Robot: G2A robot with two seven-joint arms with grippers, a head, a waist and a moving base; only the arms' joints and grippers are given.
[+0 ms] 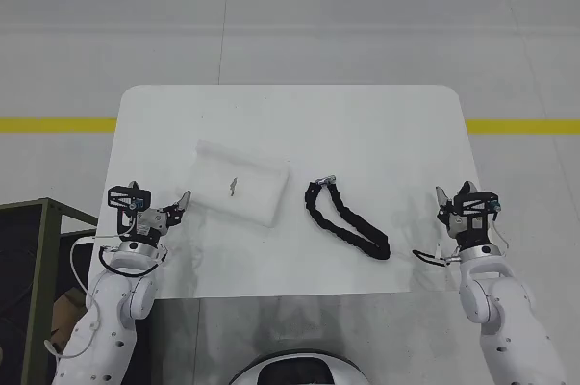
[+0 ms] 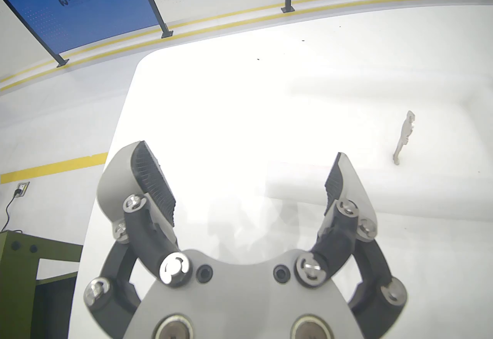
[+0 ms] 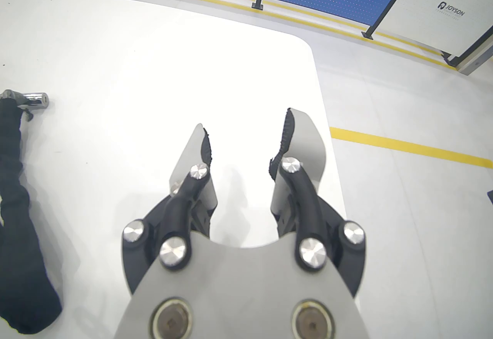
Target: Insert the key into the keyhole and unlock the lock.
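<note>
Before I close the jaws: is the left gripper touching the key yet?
Apart. The left wrist view shows the left gripper open and empty, with the key lying on the white pad well clear of it.

Table (image 1: 386, 125): plain white. Key (image 2: 404, 138): silver-grey, on a white pad (image 1: 263, 173). Lock (image 3: 17, 202): black sleeve, chrome end. My left gripper (image 2: 238, 152) and right gripper (image 3: 245, 121): I note silver metal, black ribbed finger pads (image 2: 154, 182). Floor line (image 1: 39, 124): yellow.

Key (image 1: 234, 185) on pad (image 1: 263, 197) — lock (image 1: 347, 219) to its right
</note>
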